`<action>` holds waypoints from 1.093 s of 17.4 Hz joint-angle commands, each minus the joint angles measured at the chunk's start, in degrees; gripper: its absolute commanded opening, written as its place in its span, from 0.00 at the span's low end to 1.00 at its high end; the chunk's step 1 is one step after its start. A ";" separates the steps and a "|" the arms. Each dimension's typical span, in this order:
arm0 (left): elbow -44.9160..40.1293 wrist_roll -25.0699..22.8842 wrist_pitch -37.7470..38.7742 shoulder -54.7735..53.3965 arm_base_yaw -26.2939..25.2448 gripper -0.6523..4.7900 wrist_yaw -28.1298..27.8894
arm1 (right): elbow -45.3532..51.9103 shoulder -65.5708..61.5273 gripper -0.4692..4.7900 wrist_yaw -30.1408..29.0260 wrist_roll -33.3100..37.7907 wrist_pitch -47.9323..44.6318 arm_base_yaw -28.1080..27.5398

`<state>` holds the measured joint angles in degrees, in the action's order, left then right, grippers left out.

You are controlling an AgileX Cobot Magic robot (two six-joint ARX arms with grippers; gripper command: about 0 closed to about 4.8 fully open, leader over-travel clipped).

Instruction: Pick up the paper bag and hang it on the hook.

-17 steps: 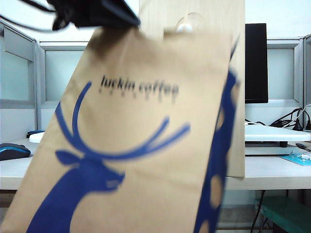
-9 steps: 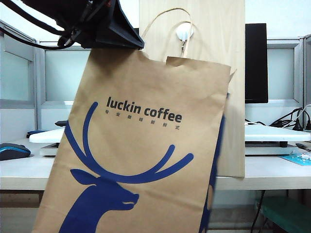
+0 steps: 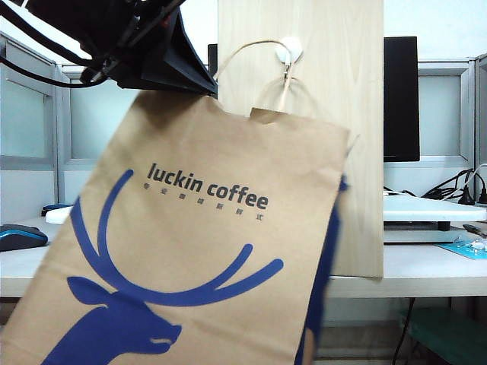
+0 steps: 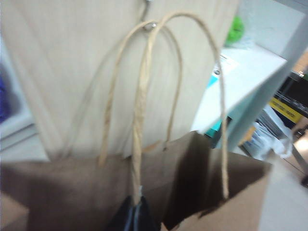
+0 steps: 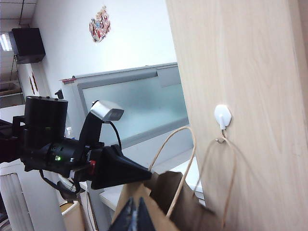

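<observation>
The brown paper bag (image 3: 198,228) with its blue deer and "luckin coffee" print hangs tilted in front of the pale wooden board (image 3: 342,152). My left gripper (image 3: 205,85) is shut on the bag's rim at the base of the near handle (image 4: 144,96). The far handle (image 5: 230,159) loops over the metal prong of the white hook (image 5: 223,116), also in the exterior view as hook (image 3: 289,50). The near handle stands free beside the hook. My right gripper (image 5: 134,216) is shut and empty, away from the bag (image 5: 183,202).
The board stands upright on a white table (image 3: 426,274). A dark mouse (image 3: 19,236) lies at the far left. A black monitor (image 3: 401,99), a white flat device (image 3: 426,207) and cables (image 3: 456,190) are behind on the right.
The bag has come down and tilted, its bottom swinging left. Its far handle has settled onto the hook's prong. The left gripper has dipped slightly; the right arm has kept still.
</observation>
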<state>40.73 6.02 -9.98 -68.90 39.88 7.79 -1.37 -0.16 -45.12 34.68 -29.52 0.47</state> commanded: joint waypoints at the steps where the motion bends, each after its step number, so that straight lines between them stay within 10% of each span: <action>1: 0.22 -0.22 -1.01 -0.74 -0.02 0.11 -0.72 | -0.39 0.00 0.10 0.04 0.04 -0.81 0.02; 11: 0.22 -0.20 0.83 -2.99 0.00 0.11 -0.11 | -0.39 0.00 0.10 0.09 0.04 -0.76 0.00; 15: 0.22 -0.02 0.04 -2.99 0.00 0.35 -0.09 | -0.39 0.00 0.10 0.13 0.02 -0.79 0.00; 19: 0.22 -0.02 0.04 -2.99 0.00 0.36 -0.07 | -0.39 0.00 0.10 0.24 0.02 -0.79 0.00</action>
<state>40.73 6.04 -9.19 -72.01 39.83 7.44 -1.37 -0.16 -45.04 34.68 -29.52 0.49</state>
